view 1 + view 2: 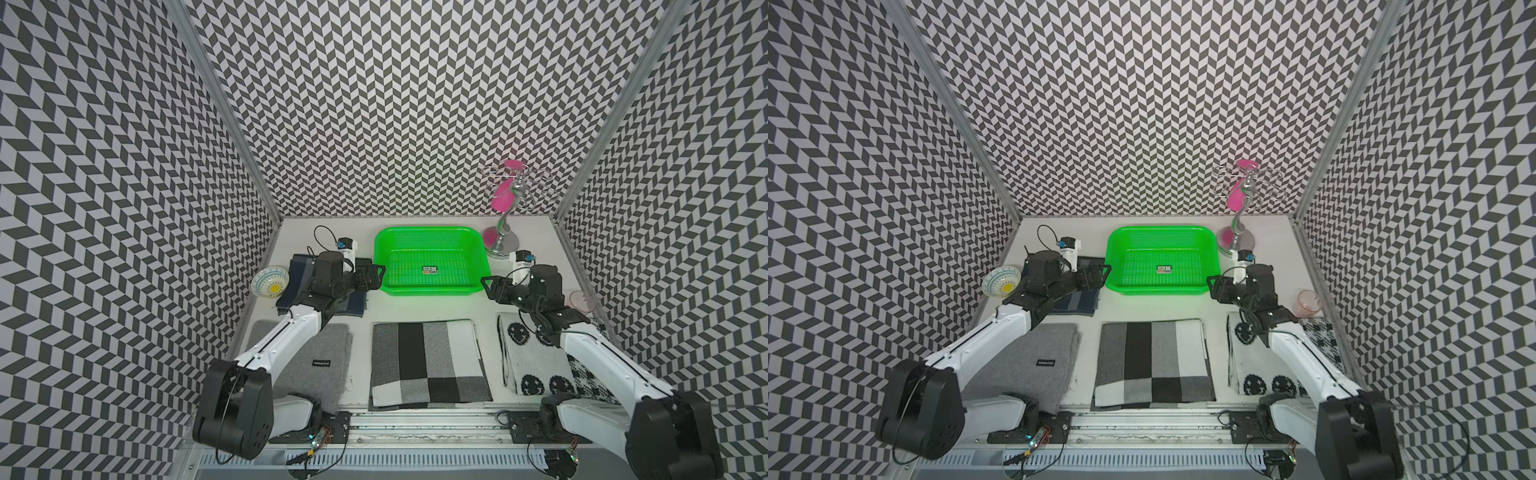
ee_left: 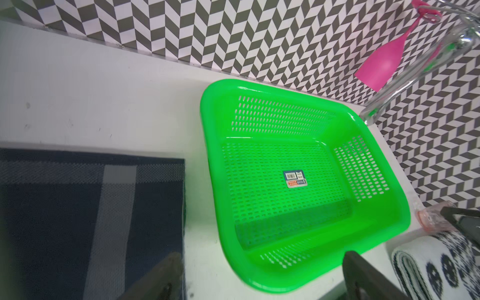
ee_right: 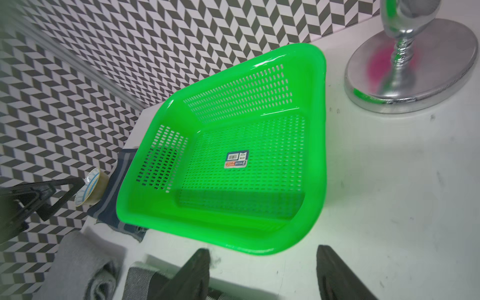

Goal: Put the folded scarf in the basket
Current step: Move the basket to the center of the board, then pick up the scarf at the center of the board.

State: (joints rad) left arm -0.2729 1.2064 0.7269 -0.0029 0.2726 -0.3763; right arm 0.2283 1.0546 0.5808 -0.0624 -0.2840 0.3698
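Basket (image 1: 428, 229) sits at your desk's (image 1: 415, 307) far middle in both top views, a bare strip before it; left tool (image 1: 376, 276) and right tool (image 1: 488, 286) flank its near corners. Left wrist: your jaws spread, gripping nothing, navy scarf (image 2: 78, 207) edge near the rim. Right wrist: jaws released too, bare desk alongside.

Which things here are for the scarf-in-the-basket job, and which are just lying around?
For the job: basket; the folded scarves, any could be meant: grey scarf, checked scarf, smiley scarf, navy scarf.
Just lying about: patterned bowl, pink cup, silver stand, pink goblet hanging on it.
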